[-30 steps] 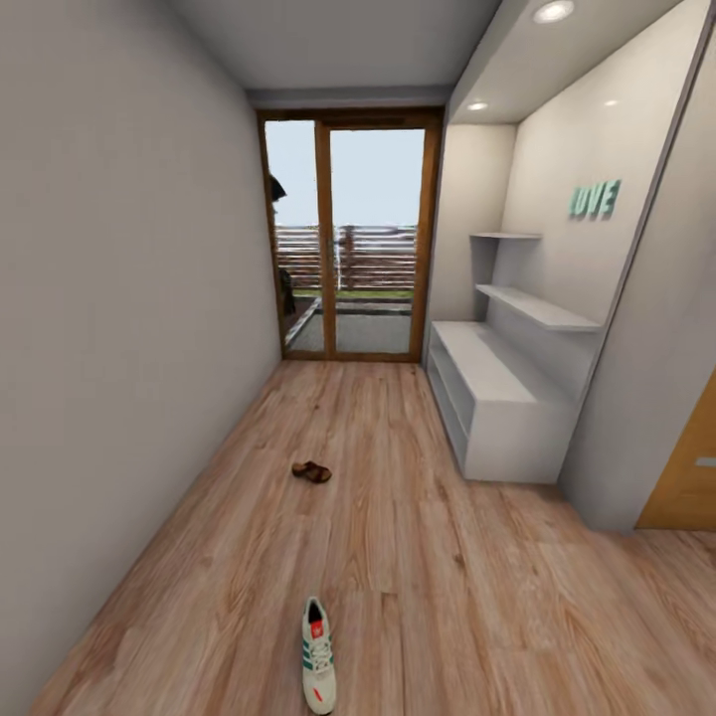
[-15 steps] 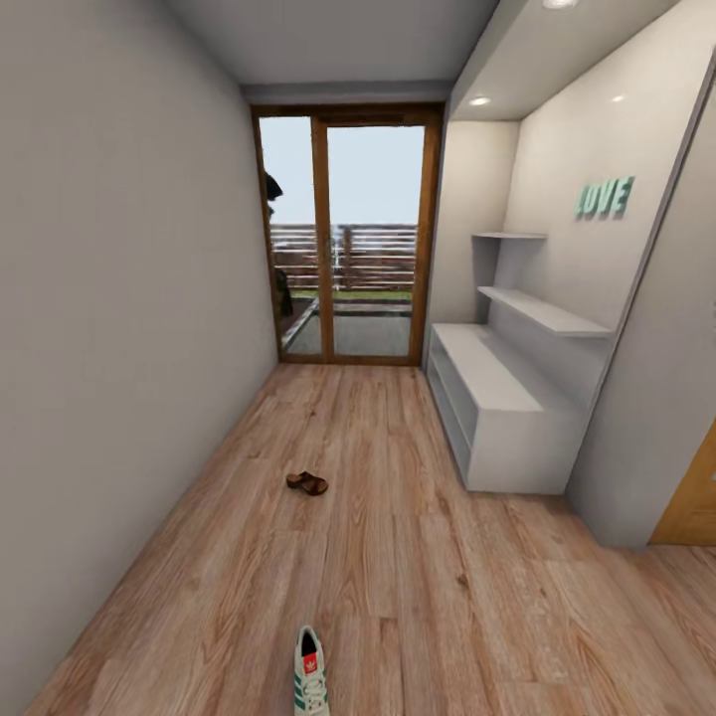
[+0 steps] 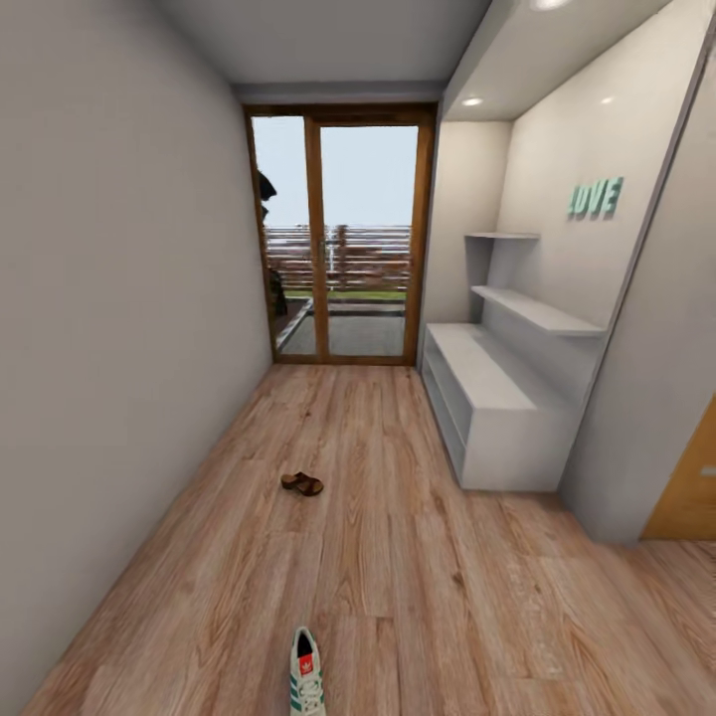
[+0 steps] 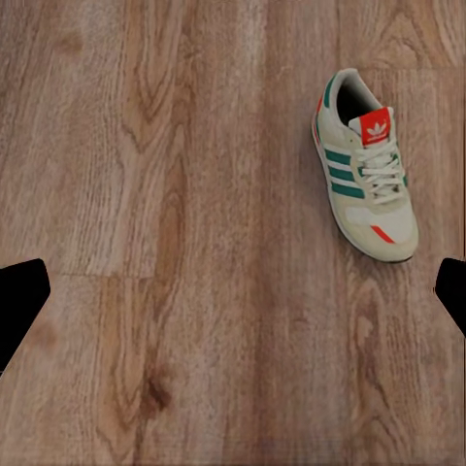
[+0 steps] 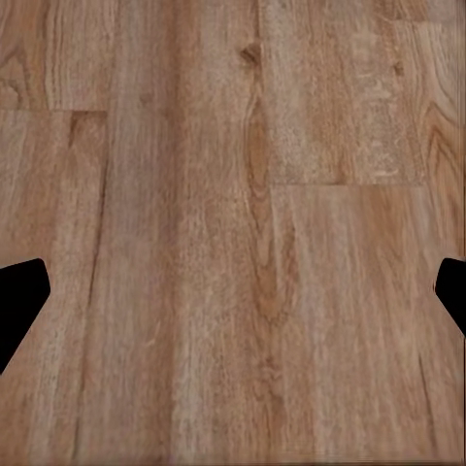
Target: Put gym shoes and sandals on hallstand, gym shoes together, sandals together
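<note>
1. Where the light brown wood-grain plank floor (image 3: 398, 557) meets the bottom edge of the head view, an off-white lace-up sneaker with green side stripes and a red tongue label (image 3: 307, 684) lies flat, partly cut off by the frame.
2. The left wrist view shows the same kind of sneaker (image 4: 366, 164) from above, lying upright on its sole on the planks, laces tied, with a red mark near the toe.
3. Farther along the corridor floor, well apart from the sneaker, lies a small flat dark-brown open sandal (image 3: 301, 484); whether it is one sandal or two close together is too small to tell.
4. To the right stands the wide low pale-grey shoe rack (image 3: 497, 398), with open shelf compartments on its front, a flat top, a tall back panel and two staggered upper shelves (image 3: 532, 308).
5. The left gripper (image 4: 233, 291) hangs over bare floor with its two dark fingertips (image 4: 19, 301) at opposite edges of its wrist view, spread wide and holding nothing; the sneaker lies beyond the gap between them, toward one side.
6. The right gripper (image 5: 233, 291) is likewise spread wide, its dark fingertips (image 5: 19, 296) at the frame edges, with knotted planks beneath and nothing in its grasp.
7. On the wall above the rack are teal letters spelling "LOVE" (image 3: 595, 198).
8. At the corridor's end is a wood-framed glass door (image 3: 340, 239), with a slatted fence and sky behind it.
9. A plain grey wall (image 3: 119, 298) runs along the left, and part of an orange-brown wooden door (image 3: 691, 487) shows at the far right.
</note>
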